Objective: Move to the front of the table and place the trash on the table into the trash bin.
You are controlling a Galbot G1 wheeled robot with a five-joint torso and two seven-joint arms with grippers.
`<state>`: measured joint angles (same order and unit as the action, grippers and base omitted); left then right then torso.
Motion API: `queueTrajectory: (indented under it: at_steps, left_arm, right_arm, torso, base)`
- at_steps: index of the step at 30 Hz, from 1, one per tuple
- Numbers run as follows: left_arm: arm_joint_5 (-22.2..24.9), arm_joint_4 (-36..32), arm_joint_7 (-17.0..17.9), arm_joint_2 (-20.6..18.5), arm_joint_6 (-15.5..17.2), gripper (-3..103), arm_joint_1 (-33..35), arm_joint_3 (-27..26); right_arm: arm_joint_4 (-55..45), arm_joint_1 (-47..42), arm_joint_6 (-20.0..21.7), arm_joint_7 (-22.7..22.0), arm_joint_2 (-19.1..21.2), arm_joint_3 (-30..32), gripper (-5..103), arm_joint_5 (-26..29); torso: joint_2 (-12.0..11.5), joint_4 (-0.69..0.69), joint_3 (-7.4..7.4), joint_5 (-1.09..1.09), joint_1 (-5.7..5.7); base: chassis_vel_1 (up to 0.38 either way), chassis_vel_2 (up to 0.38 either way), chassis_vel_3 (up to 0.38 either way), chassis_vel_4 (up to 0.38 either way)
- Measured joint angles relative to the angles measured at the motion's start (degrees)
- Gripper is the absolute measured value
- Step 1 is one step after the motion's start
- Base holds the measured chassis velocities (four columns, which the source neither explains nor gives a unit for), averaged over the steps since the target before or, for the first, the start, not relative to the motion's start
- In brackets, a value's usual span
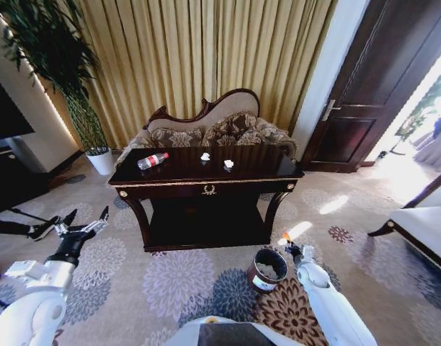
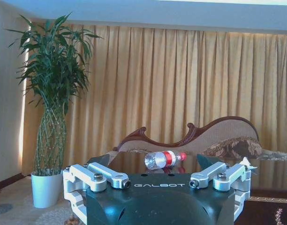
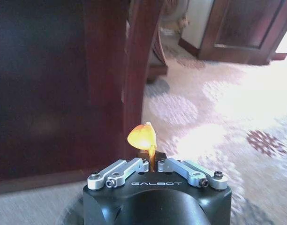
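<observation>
- The right gripper [image 1: 287,246] hangs low by the table's [image 1: 206,184] right front leg, just above the bin's [image 1: 267,269] rim, fingers pressed together on an orange scrap [image 3: 142,136].
- The left gripper [image 1: 82,222] hovers over the carpet [image 1: 170,288] left of the table, fingers spread wide, holding nothing.
- On the tabletop lie a bottle [image 1: 152,161] at the left and two white scraps [image 1: 205,156] [image 1: 228,164] near the middle.
- The bin stands on the carpet before the table's right end, pale trash inside.
</observation>
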<state>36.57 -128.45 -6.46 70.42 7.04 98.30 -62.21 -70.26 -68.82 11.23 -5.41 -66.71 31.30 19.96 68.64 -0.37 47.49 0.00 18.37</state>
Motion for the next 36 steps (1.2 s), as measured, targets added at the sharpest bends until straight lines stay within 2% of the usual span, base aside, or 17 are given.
queueTrajectory:
  at_steps: [4,10,11,12,16,19,21,22,24,25,28,29,32,33,34,36]
  left_arm:
    - [0.01,0.0,-0.03,0.01,-0.2,100,0.08,-0.27]
    - [-0.01,0.0,-0.03,-0.03,-0.27,100,0.1,-0.26]
    - [-0.02,-0.13,-0.03,-0.03,-0.26,100,0.07,-0.18]
    - [-0.02,-0.13,-0.03,-0.03,-0.26,100,0.07,-0.18]
    - [-0.01,-0.33,-0.03,-0.1,-0.15,100,0.0,-0.12]
    - [0.01,-0.33,-0.03,-0.11,-0.14,100,-0.01,-0.15]
    - [0.03,-0.33,-0.02,-0.05,-0.13,100,0.08,-0.19]
    - [0.03,-0.33,-0.02,-0.05,-0.13,100,0.08,-0.19]
    - [0.04,-0.33,-0.02,-0.02,-0.12,100,0.15,-0.2]
    - [0.04,-0.33,-0.02,-0.02,-0.12,100,0.15,-0.2]
    - [0.05,-0.33,-0.01,-0.07,-0.08,100,0.0,-0.17]
    - [0.05,-0.33,-0.01,-0.07,-0.08,100,0.0,-0.17]
    - [0.06,-0.34,0.0,-0.09,-0.04,100,-0.09,-0.06]
    - [0.06,-0.34,0.0,-0.09,-0.04,100,-0.09,-0.06]
    - [0.06,-0.33,0.01,-0.08,-0.04,100,-0.12,-0.02]
    - [0.06,-0.32,0.01,-0.07,-0.04,100,-0.14,0.02]
  right_arm:
    - [2.63,0.02,-1.23,0.23,-0.48,0.03,4,-1.56]
    - [0.99,-0.15,-1.39,0.06,-1.44,0.18,5,-1.58]
    - [0.5,-0.14,-1.39,-0.05,-1.55,0.15,10,-1.68]
    - [0.5,-0.14,-1.39,-0.05,-1.55,0.15,10,-1.68]
    - [-0.17,-0.07,-1.35,-0.26,-1.71,0.03,31,-2.0]
    - [-0.15,0.0,-1.35,-0.32,-1.68,0.02,37,-2.08]
    - [0.07,0.13,-1.47,-0.39,-1.53,0.03,47,-2.09]
    - [0.07,0.13,-1.47,-0.39,-1.53,0.03,47,-2.09]
    - [0.3,0.24,-1.84,-0.41,-1.45,0.06,58,-2.08]
    - [0.3,0.24,-1.84,-0.41,-1.45,0.06,58,-2.08]
    - [0.27,0.32,-2.29,-0.52,-1.44,0.12,74,-2.04]
    - [0.27,0.32,-2.29,-0.52,-1.44,0.12,74,-2.04]
    - [-2.18,0.06,-4.2,-0.63,-1.31,0.66,90,-0.29]
    - [-2.18,0.06,-4.2,-0.63,-1.31,0.66,90,-0.29]
    - [-4.83,-0.2,-5.26,-0.47,-1.21,1.15,95,1.91]
    - [-6.71,-0.31,-5.91,-0.41,-1.15,1.43,95,3.53]
  torso:
    - [0.0,-0.03,0.0,0.01,0.0]
    - [0.0,0.0,0.0,0.0,0.0]
    - [0.0,0.0,0.0,-0.01,0.0]
    - [0.0,0.0,0.0,-0.01,0.0]
    - [0.0,-0.01,0.0,0.0,0.0]
    - [0.0,-0.01,0.0,0.0,0.0]
    - [0.0,-0.01,0.0,0.0,0.0]
    - [0.0,-0.01,0.0,0.0,0.0]
    - [0.0,-0.01,0.0,0.0,0.0]
    - [0.0,-0.01,0.0,0.0,0.0]
    - [0.0,-0.01,0.0,0.01,0.0]
    - [0.0,-0.01,0.0,0.01,0.0]
    - [0.0,-0.01,0.0,0.01,0.0]
    - [0.0,-0.01,0.0,0.01,0.0]
    - [0.0,-0.01,0.0,0.01,0.0]
    - [0.0,-0.02,0.0,0.01,0.0]
  base:
    - [0.0,0.0,0.0,0.0]
    - [0.0,0.0,0.0,0.0]
    - [0.0,0.0,0.0,0.0]
    - [0.0,0.0,0.0,0.0]
    - [0.0,0.0,0.0,0.0]
    - [0.0,0.0,0.0,0.0]
    - [0.0,0.0,0.0,0.0]
    - [0.0,0.0,0.0,0.0]
    - [0.0,0.0,0.0,0.0]
    - [0.0,0.0,0.0,0.0]
    - [0.0,0.0,0.0,0.0]
    - [0.0,0.0,0.0,0.0]
    - [0.0,0.0,0.0,0.0]
    - [0.0,0.0,0.0,0.0]
    - [0.0,0.0,0.0,0.0]
    - [0.0,0.0,0.0,0.0]
